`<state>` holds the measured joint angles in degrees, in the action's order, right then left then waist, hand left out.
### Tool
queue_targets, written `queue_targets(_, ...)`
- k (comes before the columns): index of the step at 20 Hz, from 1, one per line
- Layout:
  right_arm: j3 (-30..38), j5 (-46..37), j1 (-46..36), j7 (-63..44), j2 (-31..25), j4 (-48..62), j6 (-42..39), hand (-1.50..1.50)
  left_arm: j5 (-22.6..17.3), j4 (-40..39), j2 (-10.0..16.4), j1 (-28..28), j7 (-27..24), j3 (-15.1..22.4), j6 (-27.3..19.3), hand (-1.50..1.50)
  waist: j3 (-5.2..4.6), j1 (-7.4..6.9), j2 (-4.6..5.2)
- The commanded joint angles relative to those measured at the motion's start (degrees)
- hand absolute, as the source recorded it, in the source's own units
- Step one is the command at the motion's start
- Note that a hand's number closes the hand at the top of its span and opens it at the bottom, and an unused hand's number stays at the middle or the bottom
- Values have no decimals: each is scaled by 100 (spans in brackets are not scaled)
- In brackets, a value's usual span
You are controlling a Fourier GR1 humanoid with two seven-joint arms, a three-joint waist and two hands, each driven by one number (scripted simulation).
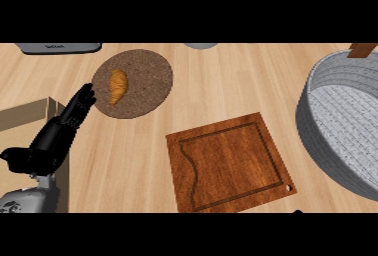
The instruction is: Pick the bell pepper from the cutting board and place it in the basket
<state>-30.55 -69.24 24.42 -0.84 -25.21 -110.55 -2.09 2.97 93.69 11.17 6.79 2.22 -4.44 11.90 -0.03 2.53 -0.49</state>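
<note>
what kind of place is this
Most likely a kitchen counter: a wooden cutting board lies on a light wood top, a croissant sits on a round brown plate, and a grey woven basket stands at the right.

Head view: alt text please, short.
A square brown wooden cutting board lies bare at centre of a light wood counter; no bell pepper shows. A large grey woven basket sits at right, a golden croissant on a round brown mat at upper left, and the robot's black left hand, fingers straight, at left.
</note>
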Motion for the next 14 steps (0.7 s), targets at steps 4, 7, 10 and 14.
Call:
queue_targets(4,659,1928,1914,842,-631,-1465,544,150,70,-156,33,-264,-375,-37,45,0,3,11,18)
queue_targets(7,805,2765,2362,1381,-689,-2107,779,150,85,-247,-77,-135,-415,-13,-42,0,3,70,15)
queue_targets(10,591,3471,2562,1559,-300,-2883,937,150,104,-82,-95,-213,-202,126,18,0,9,37,-9)
queue_targets(14,941,3967,3392,2060,-595,-3575,1092,150,29,-123,85,12,-92,-136,-3,0,6,91,-17)
